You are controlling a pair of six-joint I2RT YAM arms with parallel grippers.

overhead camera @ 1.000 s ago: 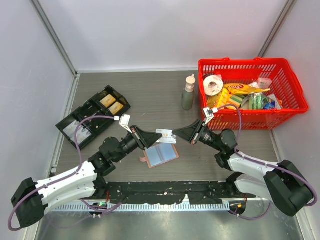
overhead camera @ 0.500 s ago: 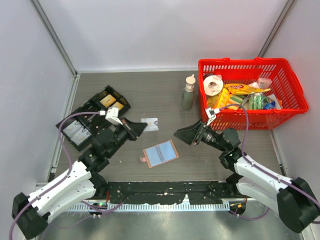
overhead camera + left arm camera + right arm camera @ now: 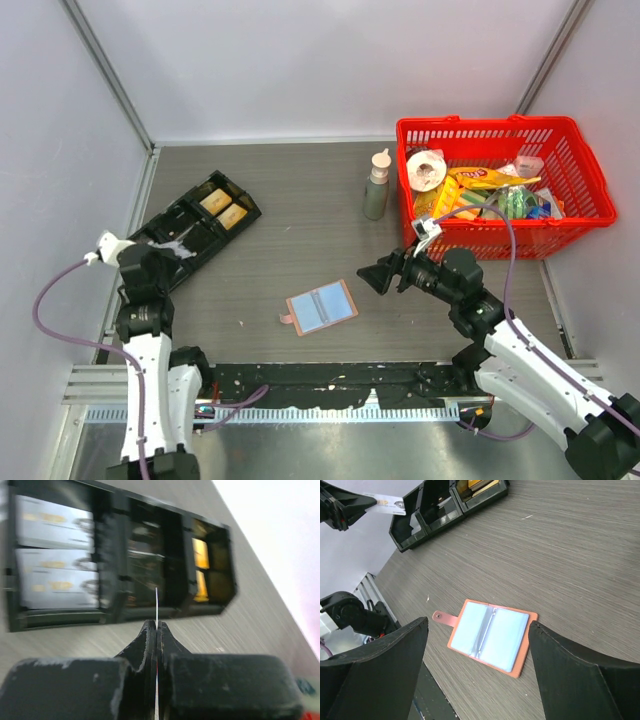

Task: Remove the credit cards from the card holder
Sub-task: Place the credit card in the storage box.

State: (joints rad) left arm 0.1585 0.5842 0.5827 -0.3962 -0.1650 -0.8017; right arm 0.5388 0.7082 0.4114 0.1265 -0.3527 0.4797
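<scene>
1. The left hand [image 3: 156, 628] is pinched tight on a thin white credit card [image 3: 387, 503] with dark printed marks. In the left wrist view the card shows edge-on between the fingers.
2. Hand and card hang over the black plastic compartment tray [image 3: 195, 226] at the left of the grey wood-grain desk [image 3: 300, 200]. I cannot tell whether the card touches the tray.
3. The tray holds gold-yellow blocks [image 3: 222, 208] in its far compartments and silvery flat packs [image 3: 50, 555] in others.
4. The tan-pink leather-like bifold card holder [image 3: 490, 636] lies open and flat near the middle of the desk. Its pale blue-grey lining faces up and its strap tab points left in the top view.
5. The right hand [image 3: 372, 277] stands wide and holds nothing, just right of the holder and apart from it.
6. A red plastic basket [image 3: 480, 123] of packets sits far right, with a grey-green pump bottle [image 3: 376, 192] beside it.
</scene>
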